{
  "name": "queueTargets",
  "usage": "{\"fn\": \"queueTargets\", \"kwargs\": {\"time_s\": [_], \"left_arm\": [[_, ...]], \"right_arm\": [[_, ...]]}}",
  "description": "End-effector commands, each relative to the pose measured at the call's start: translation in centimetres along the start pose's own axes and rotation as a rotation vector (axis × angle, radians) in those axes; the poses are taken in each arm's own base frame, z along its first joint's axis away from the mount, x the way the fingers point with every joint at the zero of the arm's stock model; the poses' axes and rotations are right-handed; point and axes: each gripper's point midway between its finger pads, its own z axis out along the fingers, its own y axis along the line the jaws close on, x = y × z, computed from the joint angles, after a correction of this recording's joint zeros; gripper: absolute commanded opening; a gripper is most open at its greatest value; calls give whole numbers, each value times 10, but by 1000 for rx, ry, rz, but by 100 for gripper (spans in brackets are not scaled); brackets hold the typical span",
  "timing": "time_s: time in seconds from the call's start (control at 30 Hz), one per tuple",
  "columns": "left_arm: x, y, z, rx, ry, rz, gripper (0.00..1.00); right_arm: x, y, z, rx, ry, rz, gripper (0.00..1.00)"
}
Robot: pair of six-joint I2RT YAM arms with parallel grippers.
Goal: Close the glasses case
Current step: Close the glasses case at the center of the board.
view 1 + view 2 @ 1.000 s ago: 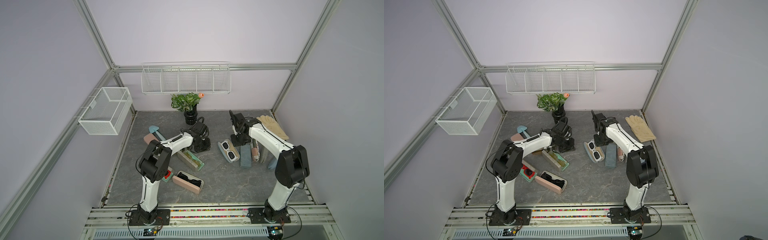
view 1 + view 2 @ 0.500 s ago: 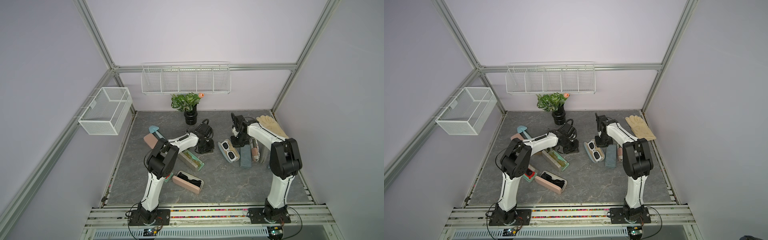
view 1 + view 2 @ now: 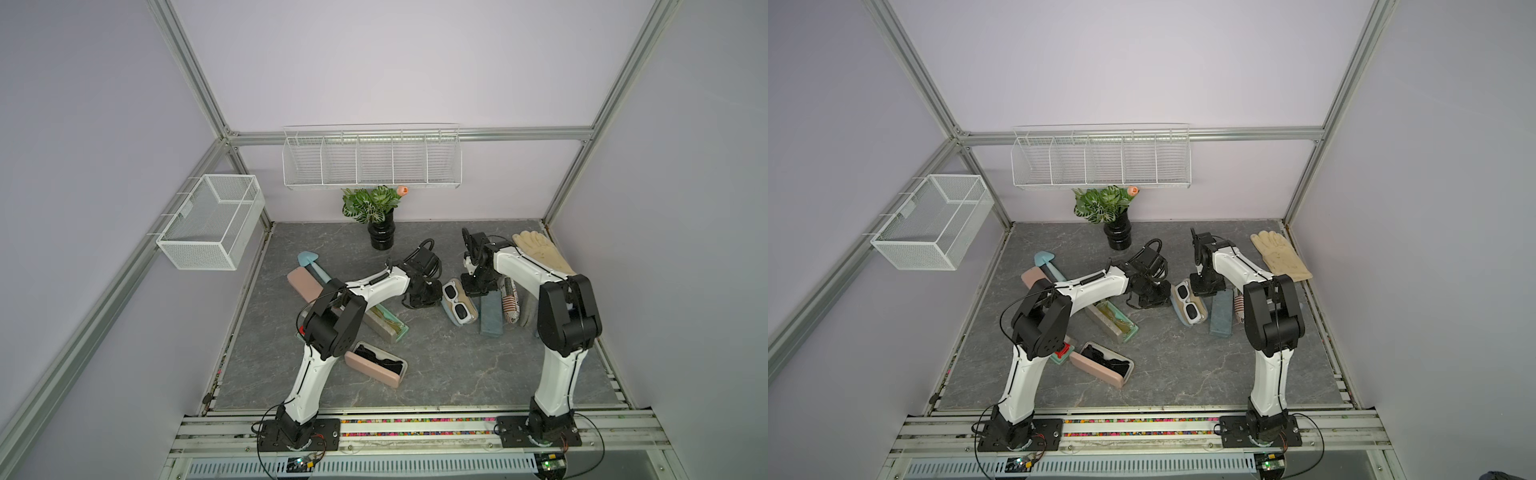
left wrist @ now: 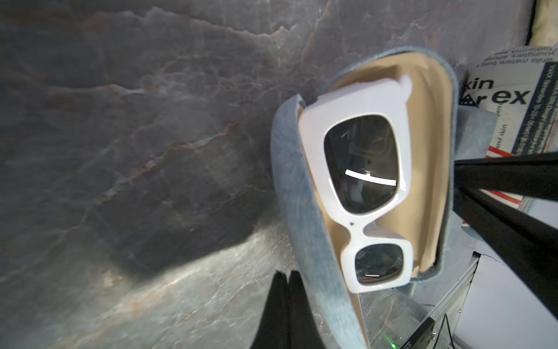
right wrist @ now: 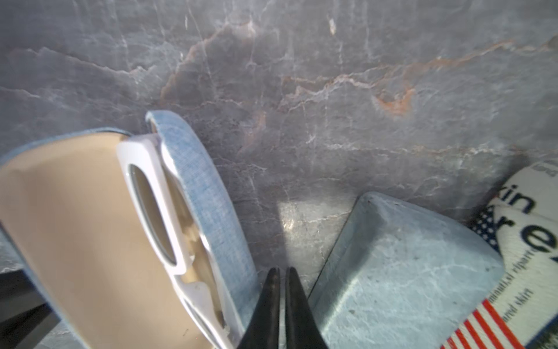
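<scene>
While holding nothing, flanked the open glasses case (image 4: 288, 169) across its long axis, left gripper (image 4: 285, 273) one side, right gripper (image 5: 279, 269) opposite.

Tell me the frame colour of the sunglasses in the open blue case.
White sunglasses frame, clearest in the left wrist view.

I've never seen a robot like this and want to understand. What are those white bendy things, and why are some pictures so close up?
Those are two robot arms, a left arm and a right arm, beside a grey table. Two pictures look down from above; two close ones come from cameras on the wrists. Each arm ends in a gripper: the left gripper is shut and the right gripper slightly open, both holding nothing. Between them lies an open blue glasses case with white sunglasses inside. A plant, a glove and a pink case are nearby.
</scene>
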Motion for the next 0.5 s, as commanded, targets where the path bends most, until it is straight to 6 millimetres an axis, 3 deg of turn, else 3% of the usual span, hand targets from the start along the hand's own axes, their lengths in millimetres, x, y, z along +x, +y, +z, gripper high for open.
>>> {"fn": "queueTargets", "kwargs": {"time_s": [0.0,0.47], "left_arm": [[2,-1,6,-10,16,-8,0],[3,-11,8,2,21,12,0]], "right_arm": [[12,2,12,-31,44,9,11],[19,32,12,-199,41,32,13]]}}
